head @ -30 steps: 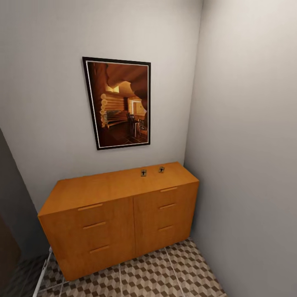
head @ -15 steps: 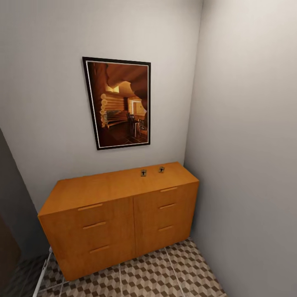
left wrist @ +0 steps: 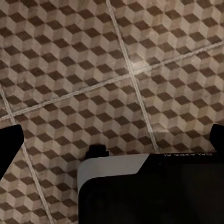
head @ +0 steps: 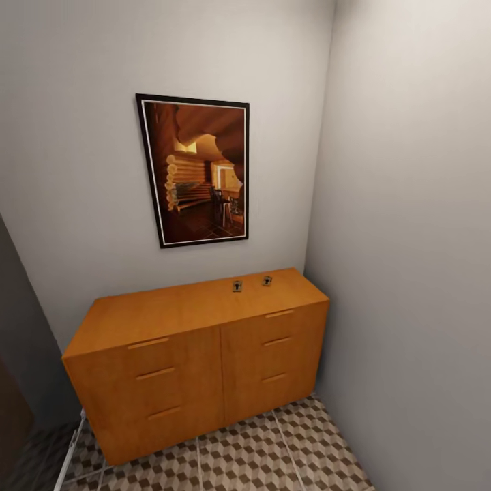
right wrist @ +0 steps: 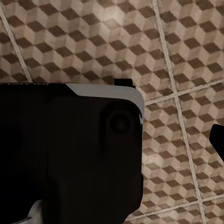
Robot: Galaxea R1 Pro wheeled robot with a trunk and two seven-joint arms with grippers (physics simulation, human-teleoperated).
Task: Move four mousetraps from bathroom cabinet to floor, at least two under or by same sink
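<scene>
The orange-brown cabinet (head: pixel 191 354) stands against the far wall in the head view, its drawers closed. Two tiny dark mousetraps lie on its top toward the right rear: one (head: pixel 236 286) and another (head: pixel 266 280) just beside it. No other traps are visible. The cube-patterned bathroom floor (head: pixel 252 457) runs in front of the cabinet. My left gripper (left wrist: pixel 112 137) hangs open over the floor tiles (left wrist: pixel 140 70), its dark fingertips (left wrist: pixel 9 142) at the picture's two sides with nothing between them. My right gripper (right wrist: pixel 112 140) is open too, one fingertip (right wrist: pixel 218 140) showing above the tiles (right wrist: pixel 177 56).
A framed picture (head: pixel 196 170) hangs above the cabinet. A grey side wall (head: pixel 409 273) closes in right beside the cabinet's right end. A dark panel (head: pixel 13 382) stands at the left. My black base with its white rim (left wrist: pixel 149 191) (right wrist: pixel 70 154) lies under both wrists.
</scene>
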